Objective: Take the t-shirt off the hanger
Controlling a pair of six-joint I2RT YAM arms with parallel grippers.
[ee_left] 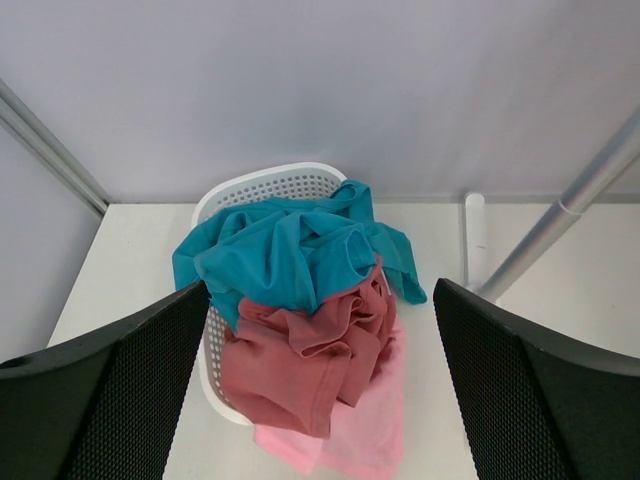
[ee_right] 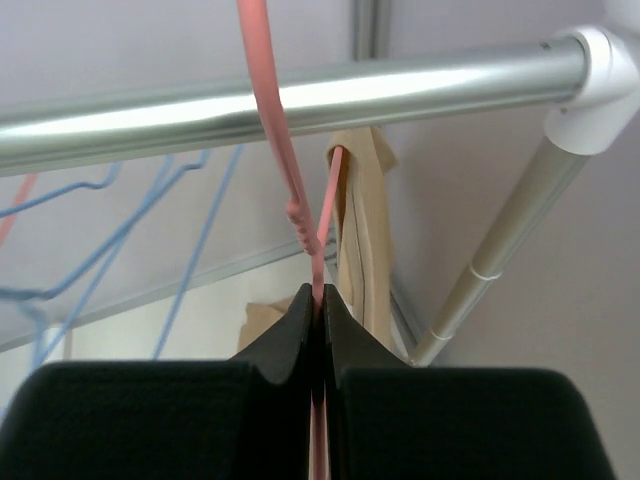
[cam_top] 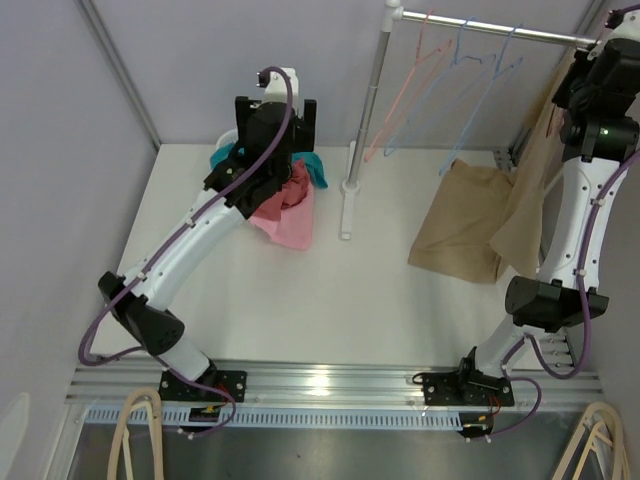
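A tan t-shirt hangs from the right end of the rail and drapes down onto the table. My right gripper is up at that end. In the right wrist view it is shut on the thin neck of a pink hanger hooked over the rail, with the tan t-shirt just behind. My left gripper is far left, open and empty, above a white basket of clothes.
The basket holds a teal garment, a dark red one and a pink one spilling over its rim. Bare pink and blue hangers hang on the rail. The rack post stands mid-table.
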